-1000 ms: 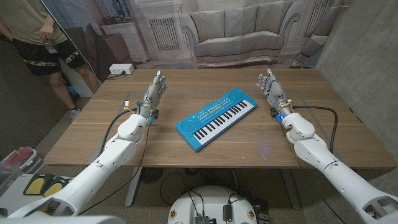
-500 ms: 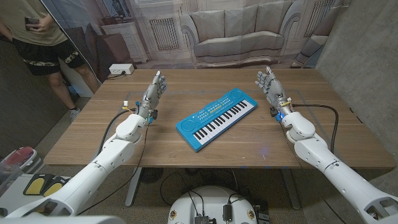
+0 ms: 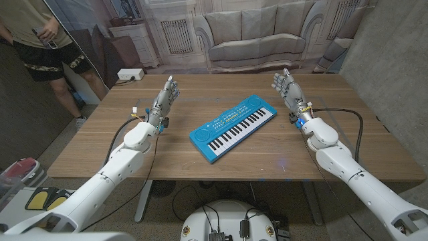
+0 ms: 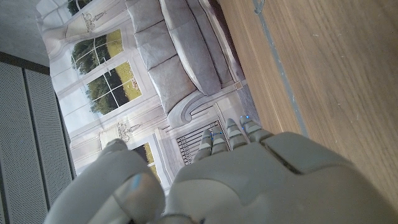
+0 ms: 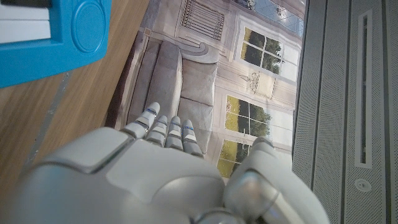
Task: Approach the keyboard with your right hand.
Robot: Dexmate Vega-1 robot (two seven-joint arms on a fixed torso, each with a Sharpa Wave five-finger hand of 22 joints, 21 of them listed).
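A blue toy keyboard [image 3: 233, 126] with white and black keys lies aslant in the middle of the wooden table [image 3: 221, 161]. My right hand [image 3: 288, 90] stands upright past the keyboard's right end, fingers apart and pointing away from me, holding nothing. It is a short gap from the keyboard and does not touch it. One blue corner of the keyboard [image 5: 53, 37] appears in the right wrist view beyond the back of my right hand [image 5: 155, 180]. My left hand [image 3: 166, 97] stands upright at the table's left, fingers spread and empty. Its back [image 4: 230, 180] fills the lower left wrist view.
A person [image 3: 43, 40] stands beyond the table's far left corner. A white box [image 3: 130, 74] sits on the table's far left corner. A backdrop printed with a sofa [image 3: 257, 33] hangs behind the table. A black cable [image 3: 348, 120] loops by my right forearm.
My right hand has shifted a little to the left and away from me, closer to the keyboard's right end. My left hand has stayed put.
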